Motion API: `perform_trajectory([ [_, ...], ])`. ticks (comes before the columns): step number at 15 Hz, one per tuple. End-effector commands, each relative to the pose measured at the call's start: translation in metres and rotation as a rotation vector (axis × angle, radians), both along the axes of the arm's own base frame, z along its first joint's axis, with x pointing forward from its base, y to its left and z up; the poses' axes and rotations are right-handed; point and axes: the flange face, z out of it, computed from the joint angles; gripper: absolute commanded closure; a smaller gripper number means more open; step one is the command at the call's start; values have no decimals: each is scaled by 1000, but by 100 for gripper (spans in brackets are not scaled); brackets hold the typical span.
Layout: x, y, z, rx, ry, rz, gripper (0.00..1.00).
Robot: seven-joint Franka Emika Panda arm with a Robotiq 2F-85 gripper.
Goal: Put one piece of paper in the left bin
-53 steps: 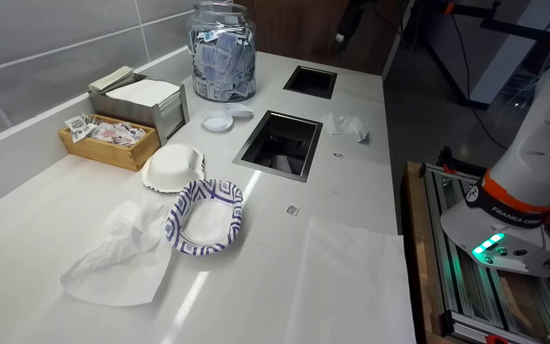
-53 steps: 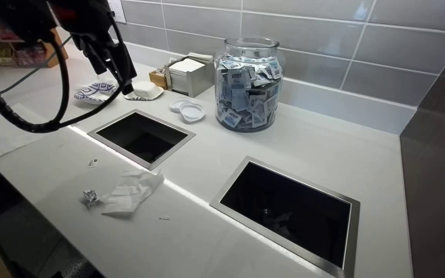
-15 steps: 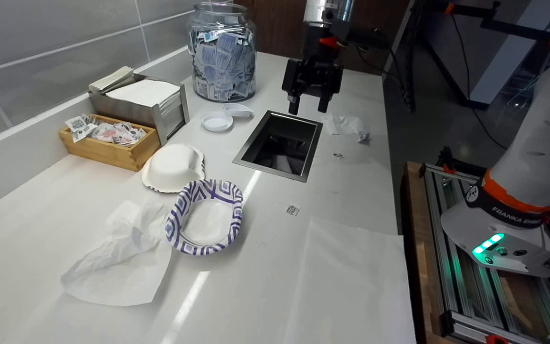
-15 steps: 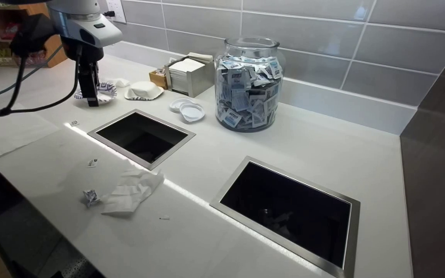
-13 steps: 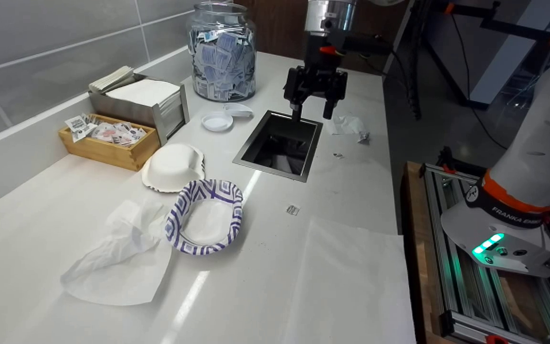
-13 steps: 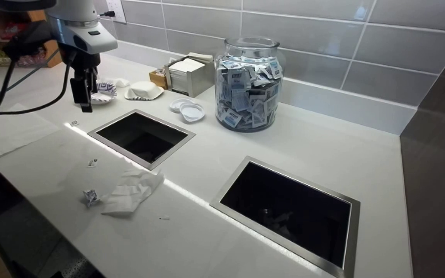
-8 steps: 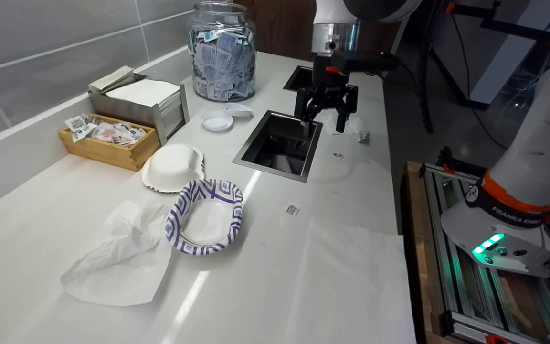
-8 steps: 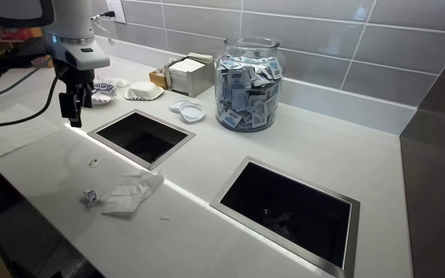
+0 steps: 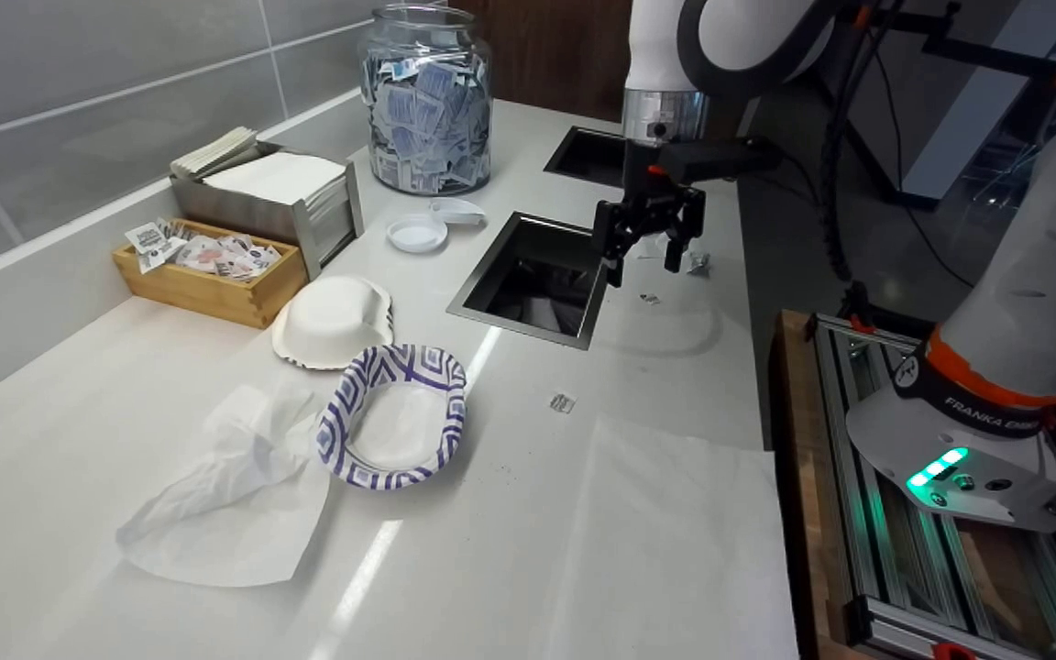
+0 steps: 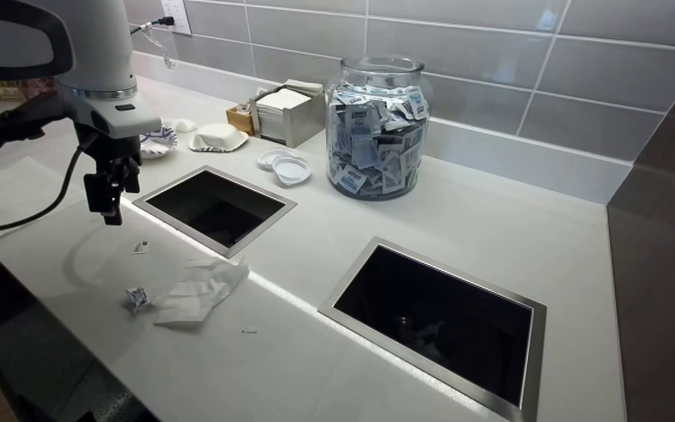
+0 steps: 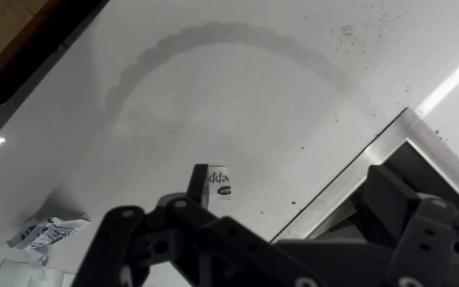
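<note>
1. Paper scrap (image 11: 220, 183): small, flat, white, with dark lettering and a black oval; it lies on the counter (image 11: 233, 119) near a bin (image 11: 353, 176).
2. Creased white tissue (image 10: 200, 296) and a crumpled, printed wad (image 10: 137, 300) lie close by; which piece is meant, I cannot tell.
3. Gripper (image 9: 644, 264): fingers spread wide apart, above the counter near the bin.
</note>
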Motion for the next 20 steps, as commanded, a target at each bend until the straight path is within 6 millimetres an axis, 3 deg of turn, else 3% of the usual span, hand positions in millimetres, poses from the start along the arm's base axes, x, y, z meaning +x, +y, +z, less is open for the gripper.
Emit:
perform_trajectory([
  [1,-8,-11,-10,-51,-38,-7,0],
  [14,-32,-23,-42,-55,5,-12,0],
  [20,-21,-37,-45,-99,-40,5,0],
])
